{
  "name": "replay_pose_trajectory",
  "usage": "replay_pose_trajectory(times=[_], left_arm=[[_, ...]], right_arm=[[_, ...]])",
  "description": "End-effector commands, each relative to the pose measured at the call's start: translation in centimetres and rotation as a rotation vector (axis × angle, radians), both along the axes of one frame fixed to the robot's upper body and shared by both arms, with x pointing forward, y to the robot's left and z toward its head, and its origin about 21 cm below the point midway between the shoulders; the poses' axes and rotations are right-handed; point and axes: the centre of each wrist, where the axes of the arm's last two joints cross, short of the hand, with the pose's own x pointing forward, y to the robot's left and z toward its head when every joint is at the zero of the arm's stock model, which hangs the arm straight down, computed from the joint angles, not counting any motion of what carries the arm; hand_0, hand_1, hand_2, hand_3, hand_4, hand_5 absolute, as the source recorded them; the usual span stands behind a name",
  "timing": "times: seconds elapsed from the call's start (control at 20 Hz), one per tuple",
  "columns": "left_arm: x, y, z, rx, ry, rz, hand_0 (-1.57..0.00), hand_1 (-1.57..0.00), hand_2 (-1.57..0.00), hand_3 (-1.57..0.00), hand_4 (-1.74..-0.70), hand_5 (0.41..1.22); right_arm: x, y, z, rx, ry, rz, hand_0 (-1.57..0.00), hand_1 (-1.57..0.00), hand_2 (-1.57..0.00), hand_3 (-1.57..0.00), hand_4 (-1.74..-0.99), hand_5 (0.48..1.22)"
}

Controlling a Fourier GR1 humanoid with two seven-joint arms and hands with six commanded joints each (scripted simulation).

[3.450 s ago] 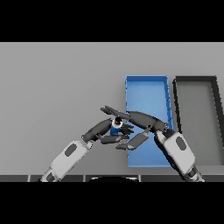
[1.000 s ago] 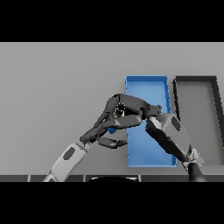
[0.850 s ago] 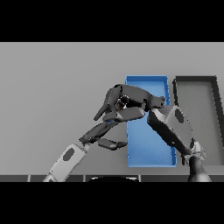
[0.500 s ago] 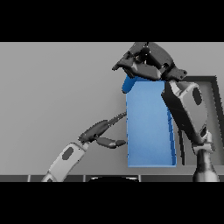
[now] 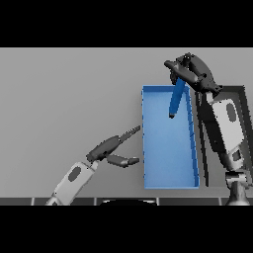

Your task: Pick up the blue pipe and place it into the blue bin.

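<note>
The right hand (image 5: 190,71) is raised above the far end of the bin (image 5: 168,184), its fingers curled round the upper end of the pipe (image 5: 176,99). The pipe hangs down from that grip, a little off vertical, with its lower end over the far part of the bin floor. Whether the lower end touches the floor cannot be told from this view. The left hand (image 5: 109,147) lies low over the worktop (image 5: 69,99) just beside the bin's left wall, fingers straight and apart, holding nothing. A dark bin (image 5: 242,91) stands just beside the blue one, on its right.

Step in hand: placing the pipe.

1. Keep the pipe inside the bin walls. Its upper end sits near the far rim and the right wall, so move the hand toward the bin's middle before release.
2. Lower the hand until the pipe's free end is close to the floor. A release from height is likely to let the pipe bounce or tip over the rim.
3. Straighten the fingers only when the pipe is well inside the walls.
4. Leave the left hand where it is, outside the bin.
</note>
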Motion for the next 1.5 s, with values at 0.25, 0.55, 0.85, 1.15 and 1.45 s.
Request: replay_pose_trajectory(times=[0.25,0.55,0.85,1.15,1.45], left_arm=[[-0.4,-0.3,0.0,-0.013,-0.002,-0.013,0.00,0.00,0.00,0.00,-0.88,0.479],[0.0,-0.5,0.3,-0.004,-0.001,-0.008,0.00,0.00,0.00,0.00,-0.89,0.483],[-0.1,-0.6,0.3,-0.012,0.002,-0.009,0.00,0.00,0.00,0.00,-0.88,0.497],[0.1,-0.4,0.2,-0.001,0.009,0.001,0.00,0.00,0.00,0.00,-0.88,0.488],[-0.2,-0.4,-0.2,-0.001,0.008,-0.005,0.00,0.00,0.00,0.00,-0.88,0.474]], right_arm=[[-1.8,-1.9,-6.1,-0.120,0.275,-0.153,-1.57,-1.57,-1.57,-1.57,-1.499,1.221],[-3.2,-3.1,-10.1,-0.275,0.464,-0.191,-1.57,-1.57,-1.57,-0.81,-1.617,1.199],[-3.3,-3.9,-13.2,-0.326,0.670,-0.186,-0.51,-0.50,-0.48,-0.31,-1.296,1.152],[-3.2,-2.9,-12.7,-0.551,0.616,-0.067,-0.13,-0.13,-0.12,-0.08,-1.150,0.914],[-3.2,-3.1,-13.1,-0.607,0.589,-0.062,-0.30,-0.15,-0.07,-0.02,-1.152,0.778]])
